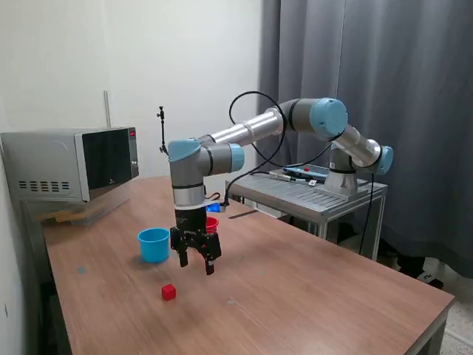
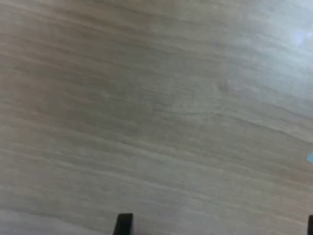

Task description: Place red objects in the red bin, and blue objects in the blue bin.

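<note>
While the gripper (image 1: 196, 260) hangs released and empty above the bench (image 1: 310, 288), one red cube (image 1: 168, 292) sits near below it, apart from the blue cup (image 1: 154, 244) and red cup (image 1: 212, 223), so centre over the cube before descending.

Table (image 1: 310, 288): matt wood-grain top, smooth. Blue cup (image 1: 154, 244) and red cube (image 1: 168, 292): smooth plastic look. Arm (image 1: 251, 129) has satin metal tubes with glossy blue caps; curtain (image 1: 384, 81) is grey cloth; microwave (image 1: 70, 163) has a glossy dark door.
</note>
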Robot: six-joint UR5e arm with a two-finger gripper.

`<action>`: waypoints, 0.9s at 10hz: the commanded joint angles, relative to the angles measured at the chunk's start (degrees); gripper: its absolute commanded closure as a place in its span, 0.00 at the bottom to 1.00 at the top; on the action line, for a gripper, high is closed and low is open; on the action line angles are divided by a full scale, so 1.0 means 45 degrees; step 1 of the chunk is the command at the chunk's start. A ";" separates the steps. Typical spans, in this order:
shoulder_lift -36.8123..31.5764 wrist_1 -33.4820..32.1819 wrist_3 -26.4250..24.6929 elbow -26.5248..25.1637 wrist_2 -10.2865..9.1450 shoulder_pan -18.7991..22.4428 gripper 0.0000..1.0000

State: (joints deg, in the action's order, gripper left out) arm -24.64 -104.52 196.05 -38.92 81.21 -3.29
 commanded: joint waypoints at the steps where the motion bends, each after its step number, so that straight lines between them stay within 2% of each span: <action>1: 0.0377 0.0003 -0.0031 0.0542 0.0059 0.0008 0.00; 3: 0.0436 -0.0114 -0.0128 0.0817 0.0157 -0.0011 0.00; 5: 0.0553 -0.1201 -0.0788 0.0818 0.0216 0.0008 0.00; 9: 0.1177 -0.1889 -0.1086 0.1284 0.0216 0.0183 0.00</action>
State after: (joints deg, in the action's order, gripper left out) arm -20.60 -111.61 191.80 -34.31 82.23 -2.92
